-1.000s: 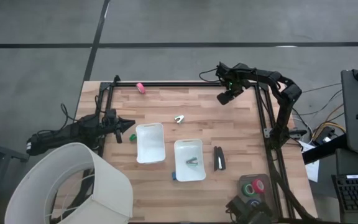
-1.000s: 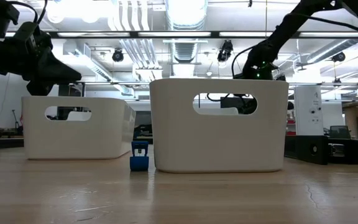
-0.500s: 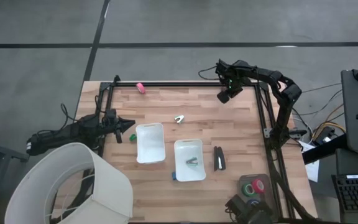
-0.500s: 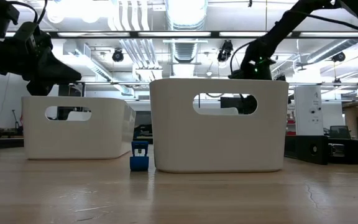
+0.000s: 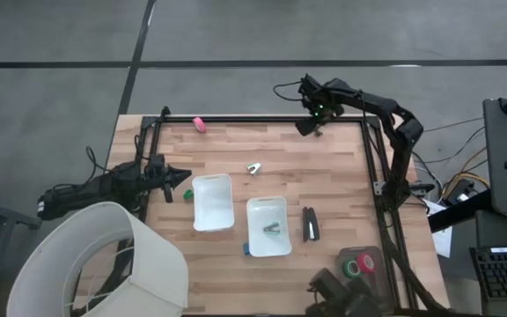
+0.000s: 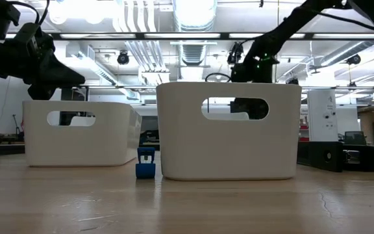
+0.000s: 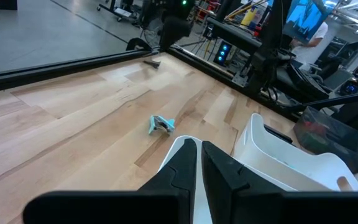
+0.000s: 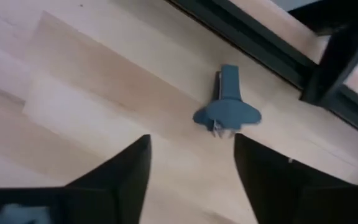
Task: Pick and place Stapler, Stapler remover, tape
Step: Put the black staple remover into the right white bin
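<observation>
Blue-grey staple remover lies just ahead of the right gripper, at the table's far edge. Its stem points on toward the black rail and its wings spread across the gap. That gripper's jaws stand wide and hold nothing. It is far nearer than the left gripper, which waits at the left edge with its fingers pressed together. I count one black stapler beside two white trays. Three other removers show: a pale one mid-table, one inside the nearer tray, and a blue one beside it. Of the tape rolls, I make out red and green.
</observation>
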